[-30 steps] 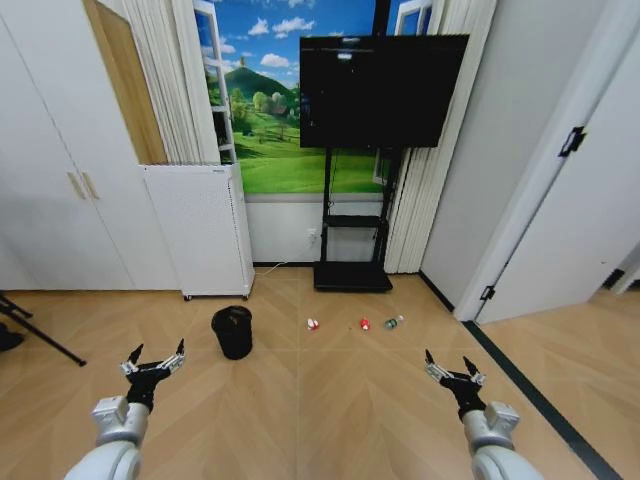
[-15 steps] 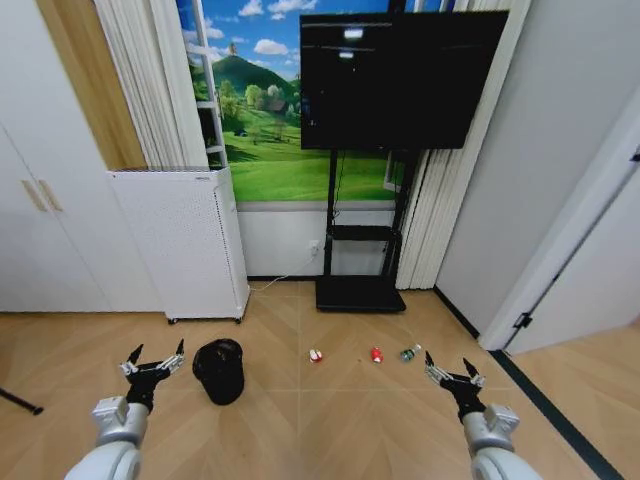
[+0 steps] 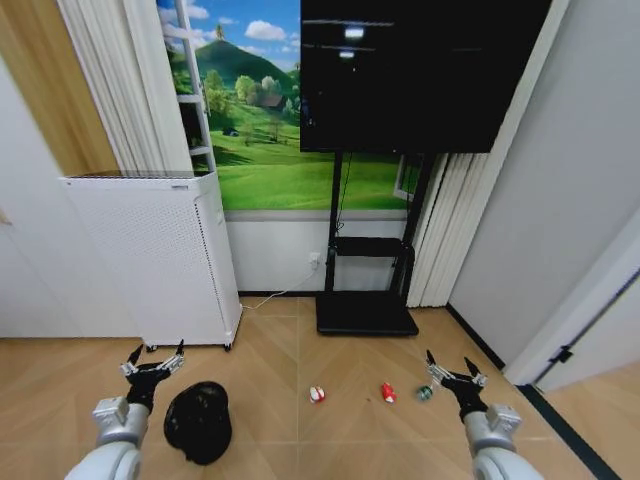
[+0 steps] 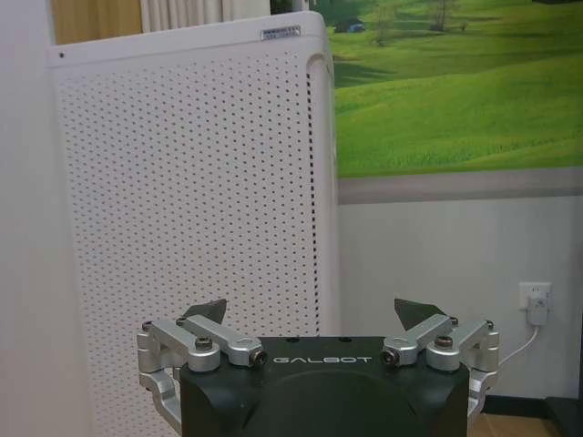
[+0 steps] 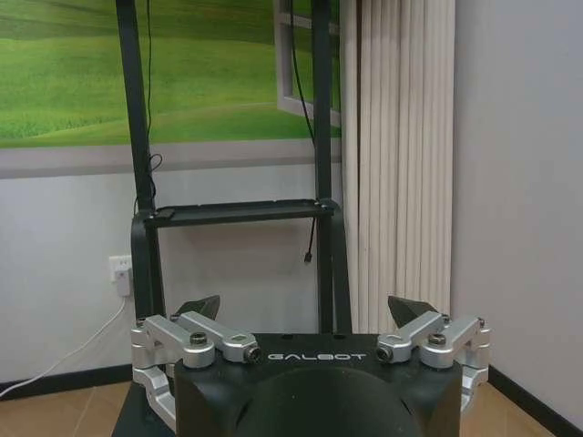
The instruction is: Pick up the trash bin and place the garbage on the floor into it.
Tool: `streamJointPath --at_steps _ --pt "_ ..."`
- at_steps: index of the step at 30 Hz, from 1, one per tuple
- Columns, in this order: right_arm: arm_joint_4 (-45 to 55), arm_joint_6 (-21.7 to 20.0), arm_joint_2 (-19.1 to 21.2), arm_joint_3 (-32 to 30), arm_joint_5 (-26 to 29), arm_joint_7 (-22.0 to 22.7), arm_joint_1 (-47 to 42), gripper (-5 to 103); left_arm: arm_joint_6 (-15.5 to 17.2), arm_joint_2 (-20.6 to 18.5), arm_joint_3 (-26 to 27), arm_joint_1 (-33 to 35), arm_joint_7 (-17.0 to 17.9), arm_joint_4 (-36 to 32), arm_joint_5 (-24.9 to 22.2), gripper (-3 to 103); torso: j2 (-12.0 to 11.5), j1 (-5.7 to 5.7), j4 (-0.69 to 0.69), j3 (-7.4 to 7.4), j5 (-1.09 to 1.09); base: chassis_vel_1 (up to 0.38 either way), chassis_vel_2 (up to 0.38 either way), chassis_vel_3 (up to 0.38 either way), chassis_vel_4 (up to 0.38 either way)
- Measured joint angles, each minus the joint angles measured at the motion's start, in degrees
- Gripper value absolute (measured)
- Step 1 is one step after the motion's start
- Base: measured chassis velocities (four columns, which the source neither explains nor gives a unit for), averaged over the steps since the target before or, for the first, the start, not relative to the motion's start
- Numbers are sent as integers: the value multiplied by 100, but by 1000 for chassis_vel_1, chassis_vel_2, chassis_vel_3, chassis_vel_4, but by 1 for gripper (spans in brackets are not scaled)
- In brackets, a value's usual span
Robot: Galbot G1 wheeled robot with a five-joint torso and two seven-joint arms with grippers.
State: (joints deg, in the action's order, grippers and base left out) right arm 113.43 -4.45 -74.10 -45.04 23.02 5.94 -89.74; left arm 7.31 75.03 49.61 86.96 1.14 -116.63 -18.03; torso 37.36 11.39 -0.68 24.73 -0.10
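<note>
"GALBOT" reads in pale capitals across the black housing of the left hand [image 4: 316, 320] and again on the right hand [image 5: 309, 314]. A small label [image 4: 280, 33] sits atop the white perforated appliance [image 4: 191, 182], its print too fine to read.

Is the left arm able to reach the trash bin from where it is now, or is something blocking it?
Probably yes. The left gripper hangs open just above and to the left of the trash bin, with only bare floor between them. The white appliance stands behind, not in the path.
</note>
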Motion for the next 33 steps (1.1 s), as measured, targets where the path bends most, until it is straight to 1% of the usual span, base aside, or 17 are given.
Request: streamJointPath --at_steps 1,2,3,4,5,6,7,9,10,12,13,15,16,18,20,29,33 --pt "0 0 0 0 0 0 0 100 0 0 0 0 0 0 0 100 0 0 0 0 0 -366 357 367 -351" --pt "-17 10 1 1 4 2 7 100 -1 -1 0 -2 0 3 6 100 0 -1 2 -1 20 -351 357 353 -373" --pt "-17 10 1 1 4 2 7 100 -1 -1 0 -2 0 3 6 100 0 -1 2 -1 20 -351 357 353 -373" --pt "-23 14 2 4 11 2 11 100 0 -2 -1 -3 0 13 7 100 0 0 3 0 11 -342 348 364 -319" --pt "-22 12 -3 12 13 22 14 100 0 -4 -1 -3 0 20 9 100 0 0 0 0 1 -366 355 355 -353" --pt "-22 12 -3 12 13 22 14 100 0 -4 -1 -3 0 20 9 100 0 0 0 0 1 -366 355 355 -353" --pt "-23 6 -10 17 8 31 17 100 0 -5 -1 -4 0 23 9 100 -1 0 3 0 18 -302 332 355 -308" --pt "-29 12 -16 19 -28 25 21 100 -1 -6 3 -4 1 30 10 100 -2 4 4 2 18 -302 269 299 -308" --pt "-50 71 -18 21 -48 25 29 100 0 -5 2 -1 0 42 13 100 -1 4 1 1 2 -245 219 194 -186" --pt "-64 105 -20 24 -51 25 37 100 -1 -2 1 -2 2 42 14 100 -1 4 0 2 6 -176 219 84 -163" --pt "-83 139 -22 27 -56 24 37 100 0 5 1 1 7 43 19 100 -2 6 2 2 17 -92 115 84 -4" --pt "-91 162 -23 29 -60 23 37 100 -1 13 -2 2 11 44 25 100 -2 5 0 2 13 -92 25 1 -4" --pt "-94 183 -26 29 -68 22 37 100 0 19 -6 6 19 47 27 100 -1 3 2 1 5 0 0 0 0" --pt "-113 233 -39 32 -93 21 28 100 1 21 -7 9 26 48 33 100 0 -4 3 -2 13 69 -41 -19 66" --pt "-116 248 -45 33 -129 22 25 100 2 22 -7 10 26 51 34 100 1 -5 2 -2 9 78 -74 -55 74" --pt "-122 269 -55 30 -198 46 20 100 2 20 -9 9 22 51 35 100 0 -1 2 0 11 24 -29 -25 25" --pt "-163 426 -53 31 -211 44 41 100 5 21 -10 6 44 51 35 100 0 0 2 0 11 62 -48 -35 51"
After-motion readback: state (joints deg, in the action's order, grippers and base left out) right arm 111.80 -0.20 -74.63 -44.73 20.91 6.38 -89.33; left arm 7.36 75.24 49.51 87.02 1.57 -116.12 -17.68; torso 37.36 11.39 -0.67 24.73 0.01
